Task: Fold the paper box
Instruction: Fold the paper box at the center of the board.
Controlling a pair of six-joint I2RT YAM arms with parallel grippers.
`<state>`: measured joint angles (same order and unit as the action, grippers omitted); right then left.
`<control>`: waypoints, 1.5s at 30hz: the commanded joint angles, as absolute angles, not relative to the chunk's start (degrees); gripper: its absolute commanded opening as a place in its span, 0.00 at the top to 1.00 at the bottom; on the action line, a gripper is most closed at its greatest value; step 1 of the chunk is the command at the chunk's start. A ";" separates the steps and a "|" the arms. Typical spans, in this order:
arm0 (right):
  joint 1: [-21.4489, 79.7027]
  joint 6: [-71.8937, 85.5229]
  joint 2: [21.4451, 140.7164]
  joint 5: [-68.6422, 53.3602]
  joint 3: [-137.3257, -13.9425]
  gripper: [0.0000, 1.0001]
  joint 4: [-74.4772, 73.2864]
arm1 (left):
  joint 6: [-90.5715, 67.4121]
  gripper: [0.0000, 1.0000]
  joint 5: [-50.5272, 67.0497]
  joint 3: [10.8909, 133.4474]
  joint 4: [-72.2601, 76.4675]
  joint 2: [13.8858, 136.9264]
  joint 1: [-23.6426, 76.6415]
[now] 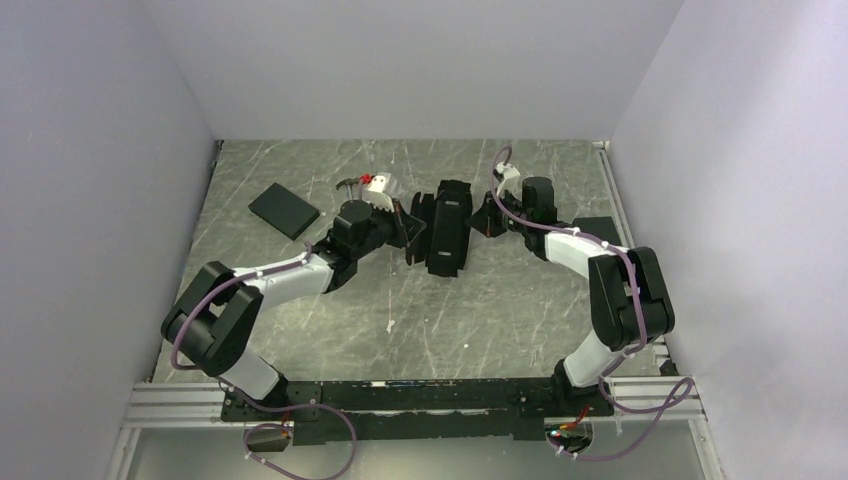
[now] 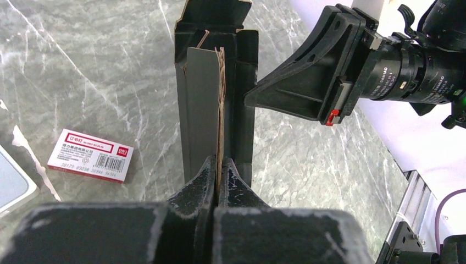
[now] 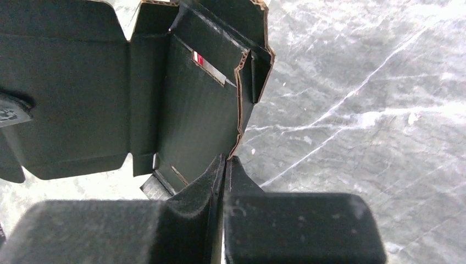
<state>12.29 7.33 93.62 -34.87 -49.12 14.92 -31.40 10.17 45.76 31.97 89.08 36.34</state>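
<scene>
Top external view shows the grey marbled table (image 1: 480, 320) with the paper box (image 1: 447, 228) held in the air over its middle, between the two arms, half-formed, its panels raised on edge and not lying flat. From where I stand it looks light and thin: matte black cardboard with a brown corrugated core, stiff along the panels but ready to bend at the creases, and easy to crush or tear at the notched tabs. I'd say the safest hold is on a panel edge close to a crease, not out on a loose flap tip.

That is roughly where the left gripper (image 2: 218, 165) has it, its jaws closed tight on the edge of an upright wall. The right gripper (image 3: 225, 160) meets the box from the opposite side, jaws pressed together, and seems to nip the raw edge of a side panel, though the contact is small.

A plain black slab (image 1: 284, 210) lies well apart to the left, and a small red-and-white labelled packet (image 2: 90, 155) sits near the box.
</scene>
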 commanded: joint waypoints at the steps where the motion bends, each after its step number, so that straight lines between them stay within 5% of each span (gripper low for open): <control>1: 14.59 2.39 89.11 -36.63 -52.21 0.96 16.40 | -29.90 1.00 13.04 46.36 39.84 84.79 38.19; 12: 14.67 -4.07 87.79 -34.43 -55.61 1.00 19.74 | -16.53 1.00 10.21 45.99 44.97 83.22 39.26; 34: 17.45 -16.27 89.92 -34.49 -39.59 1.00 42.71 | -2.36 1.00 6.39 35.55 72.61 98.12 42.29; 45: 17.41 -13.72 89.98 -40.10 -40.12 0.87 38.53 | -3.58 1.00 6.16 29.97 77.02 97.70 42.47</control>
